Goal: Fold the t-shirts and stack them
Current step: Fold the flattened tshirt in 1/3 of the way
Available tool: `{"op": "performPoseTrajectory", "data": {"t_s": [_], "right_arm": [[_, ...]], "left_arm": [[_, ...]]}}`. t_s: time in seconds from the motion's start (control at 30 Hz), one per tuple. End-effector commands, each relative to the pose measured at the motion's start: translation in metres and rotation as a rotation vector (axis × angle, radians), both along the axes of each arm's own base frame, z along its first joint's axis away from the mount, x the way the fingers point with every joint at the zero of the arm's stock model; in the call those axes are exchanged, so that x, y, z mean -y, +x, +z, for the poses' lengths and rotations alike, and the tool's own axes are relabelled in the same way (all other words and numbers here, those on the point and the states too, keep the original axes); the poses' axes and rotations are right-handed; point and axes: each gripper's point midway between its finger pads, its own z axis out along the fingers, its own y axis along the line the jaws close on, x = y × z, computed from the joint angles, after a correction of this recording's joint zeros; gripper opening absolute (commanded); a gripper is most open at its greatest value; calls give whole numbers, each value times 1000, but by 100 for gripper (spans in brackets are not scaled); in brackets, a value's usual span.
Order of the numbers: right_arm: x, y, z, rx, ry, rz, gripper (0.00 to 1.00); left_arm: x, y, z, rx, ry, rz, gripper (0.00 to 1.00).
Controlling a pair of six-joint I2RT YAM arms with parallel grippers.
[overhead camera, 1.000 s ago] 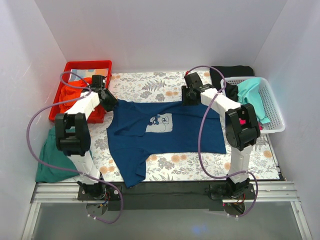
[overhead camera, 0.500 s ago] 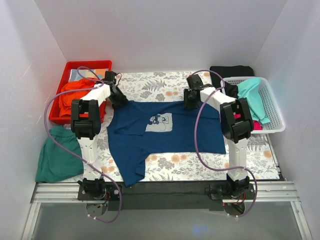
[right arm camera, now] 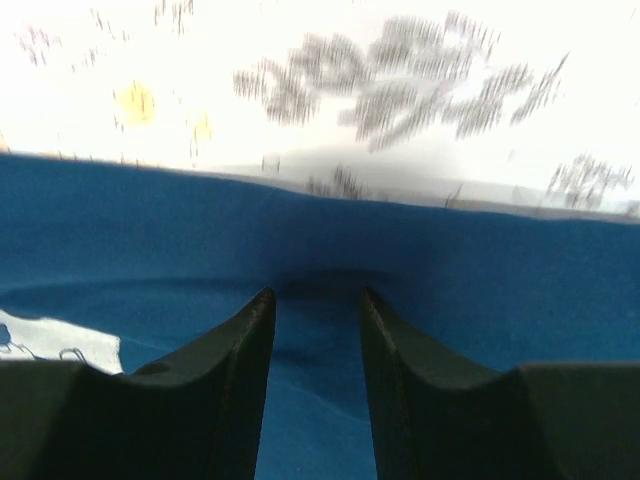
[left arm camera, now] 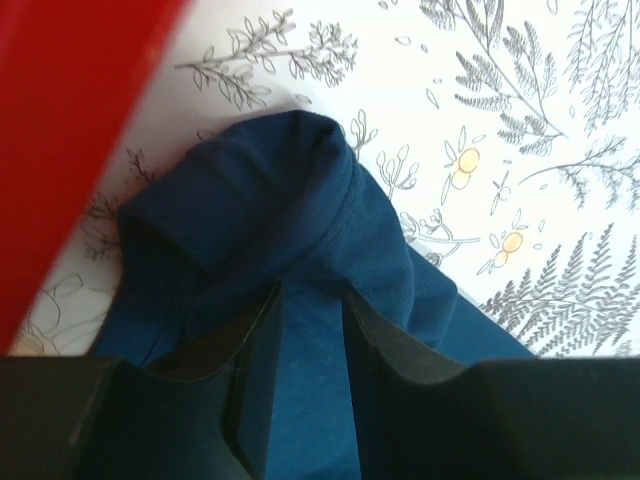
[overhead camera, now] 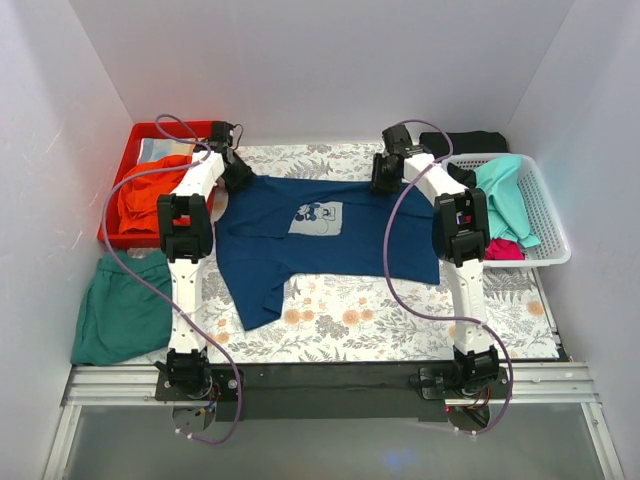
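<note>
Over the last second both arms had reached farther out. The left pincer [overhead camera: 236, 177] and right pincer [overhead camera: 384, 182] each pressed down, part open, near the far edge of the navy t-shirt [overhead camera: 320, 245], which trailed flat behind them across the worktop [overhead camera: 350, 322]. This was probably spreading ahead of the first fold.

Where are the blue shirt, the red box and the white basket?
blue shirt [overhead camera: 340, 255]: top view, plain cloth below its print.
red box [overhead camera: 143, 128]: top view, far rim.
white basket [overhead camera: 537, 200]: top view, bare mesh.

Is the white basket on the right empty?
No, the white basket holds a turquoise shirt and a red-pink shirt.
</note>
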Motion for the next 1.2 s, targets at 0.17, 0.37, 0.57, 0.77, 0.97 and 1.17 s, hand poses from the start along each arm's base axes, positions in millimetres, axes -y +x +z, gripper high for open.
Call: {"op": "performPoseTrajectory", "data": {"t_s": [0.17,0.37,0.57,0.77,0.97,1.17], "right_arm": [[38,20,7,2,-68,-26,46],[24,32,68,153,-53,35,47],[-37,12,102,228,-41,172,50],[-136,-45,91,187,21,392,51],[-206,-97,77,123,117,527,51],[-232,-119,52,82,106,562,52]], "left_arm": [[-26,12,13,92,-31,-17,30],[-24,18,87,282,3,-78,35],[-15,-5,109,290,19,-101,36],[-2,-42,96,224,-26,-128,36],[4,-79,78,162,-73,-128,36],[2,-90,82,165,-67,-123,36]]}}
